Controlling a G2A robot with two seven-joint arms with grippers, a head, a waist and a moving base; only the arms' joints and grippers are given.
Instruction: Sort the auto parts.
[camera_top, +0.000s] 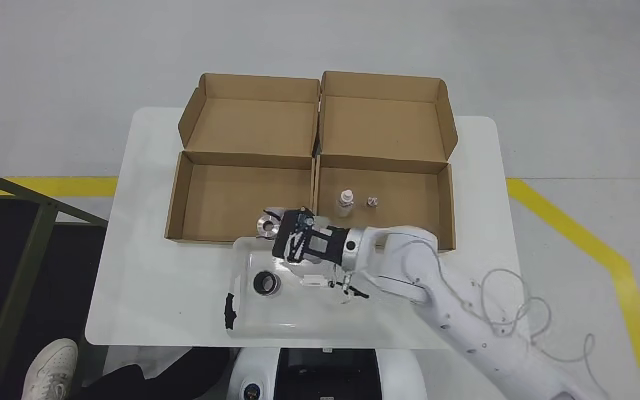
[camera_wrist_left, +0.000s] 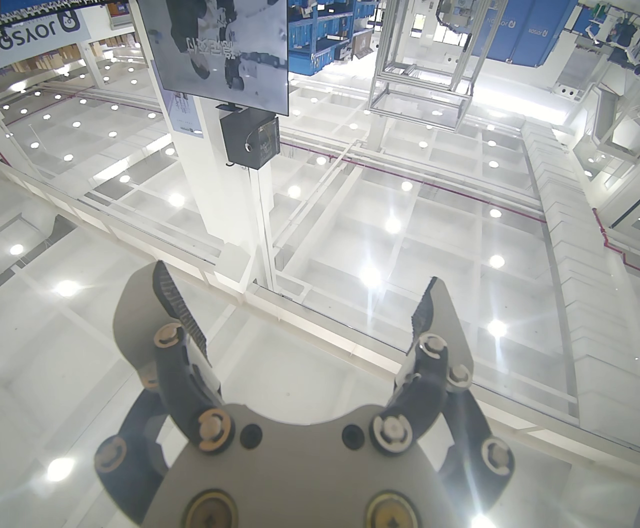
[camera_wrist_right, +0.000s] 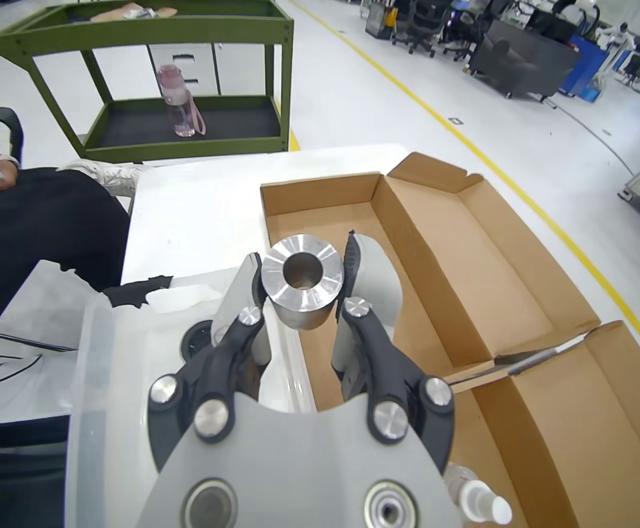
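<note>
My R gripper (camera_wrist_right: 303, 262) clamped on metal cylinder (camera_wrist_right: 302, 300) at cardboard box (camera_wrist_right: 425, 260) edge; L gripper (camera_wrist_left: 296, 300) spread wide.

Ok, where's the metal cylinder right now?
The cylinder is clamped in the right gripper; in the top view it hangs over the near wall of the left cardboard box, beside the clear tray.

A white table (camera_top: 140, 250) carries everything. Just beneath and ahead of the right claw (camera_top: 272, 226) sits an open cardboard box (camera_top: 175, 205); its twin (camera_top: 410, 205) stands touching it, off to the claw's right. Behind the claw, toward the robot, lies a clear plastic tray (camera_top: 300, 305), with black tape (camera_top: 229, 310) on the edge to the claw's left
</note>
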